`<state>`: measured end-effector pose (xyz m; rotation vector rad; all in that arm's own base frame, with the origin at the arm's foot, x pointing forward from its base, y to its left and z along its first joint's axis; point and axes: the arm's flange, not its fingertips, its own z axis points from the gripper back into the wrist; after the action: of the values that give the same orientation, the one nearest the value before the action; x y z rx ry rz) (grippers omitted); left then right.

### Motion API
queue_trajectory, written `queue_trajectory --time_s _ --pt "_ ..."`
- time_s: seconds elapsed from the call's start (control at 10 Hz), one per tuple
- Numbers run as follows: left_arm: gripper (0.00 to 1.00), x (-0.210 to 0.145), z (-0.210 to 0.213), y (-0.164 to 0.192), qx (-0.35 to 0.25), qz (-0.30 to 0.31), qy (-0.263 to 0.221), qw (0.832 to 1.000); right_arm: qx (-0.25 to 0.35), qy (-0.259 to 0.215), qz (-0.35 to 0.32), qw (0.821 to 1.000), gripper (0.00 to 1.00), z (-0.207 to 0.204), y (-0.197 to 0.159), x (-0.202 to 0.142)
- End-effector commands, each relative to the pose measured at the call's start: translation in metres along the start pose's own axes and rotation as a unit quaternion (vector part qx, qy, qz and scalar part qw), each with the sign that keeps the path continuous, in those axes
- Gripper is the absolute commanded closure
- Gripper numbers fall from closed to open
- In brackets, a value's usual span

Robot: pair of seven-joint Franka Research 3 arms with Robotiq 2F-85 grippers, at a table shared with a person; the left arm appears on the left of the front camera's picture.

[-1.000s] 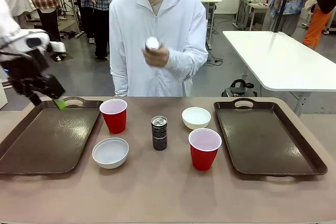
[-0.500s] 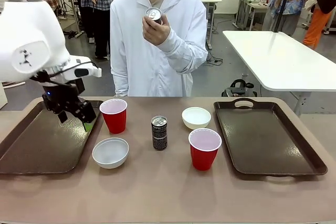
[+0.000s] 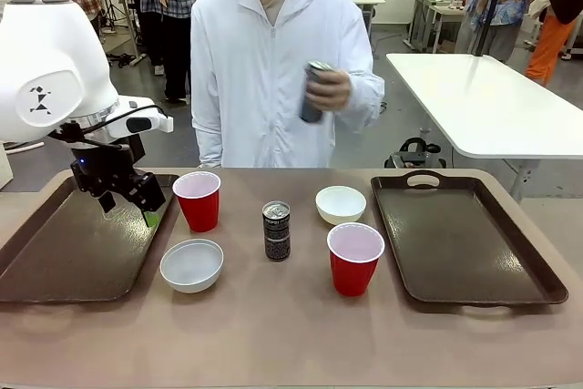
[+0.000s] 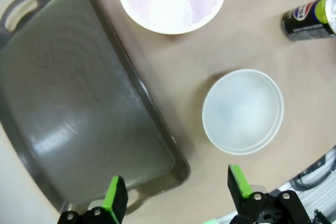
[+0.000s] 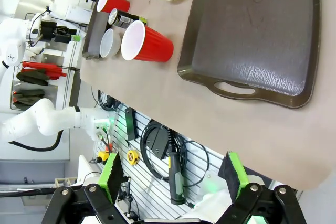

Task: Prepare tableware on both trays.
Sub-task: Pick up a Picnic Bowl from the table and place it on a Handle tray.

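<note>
Left hand (image 4: 175, 187) hangs wide over tray (image 4: 68, 103) rim near bowl (image 4: 242, 111); front view shows person (image 3: 264, 70) holding can (image 3: 312, 95).

Bright even light, sheen on left tray (image 3: 82, 243), hand (image 3: 333, 88) perhaps motion-blurred.

The left gripper (image 3: 133, 207) points down near the far left corner of the table (image 3: 291, 339), jaws apart; the right gripper (image 5: 171, 174) is likewise spread.
</note>
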<state>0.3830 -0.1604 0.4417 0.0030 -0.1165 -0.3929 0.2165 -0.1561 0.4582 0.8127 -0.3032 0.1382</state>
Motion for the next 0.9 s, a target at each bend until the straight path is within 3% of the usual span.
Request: queue_trajectory --time_s 0.0,0.3,0.8 --pt "0.00 -0.010 -0.006 -0.003 -0.012 0.044 -0.007 0.999 0.011 -0.005 0.001 1.000 0.00 0.001 0.001 0.001" --pt "0.00 -0.020 -0.021 -0.043 -0.013 0.100 -0.020 0.995 0.011 -0.005 0.001 1.000 0.00 0.001 0.001 0.001" --pt "0.00 -0.005 -0.088 -0.064 -0.025 0.138 0.008 0.990 0.011 -0.005 0.001 1.000 0.00 0.001 0.001 0.001"
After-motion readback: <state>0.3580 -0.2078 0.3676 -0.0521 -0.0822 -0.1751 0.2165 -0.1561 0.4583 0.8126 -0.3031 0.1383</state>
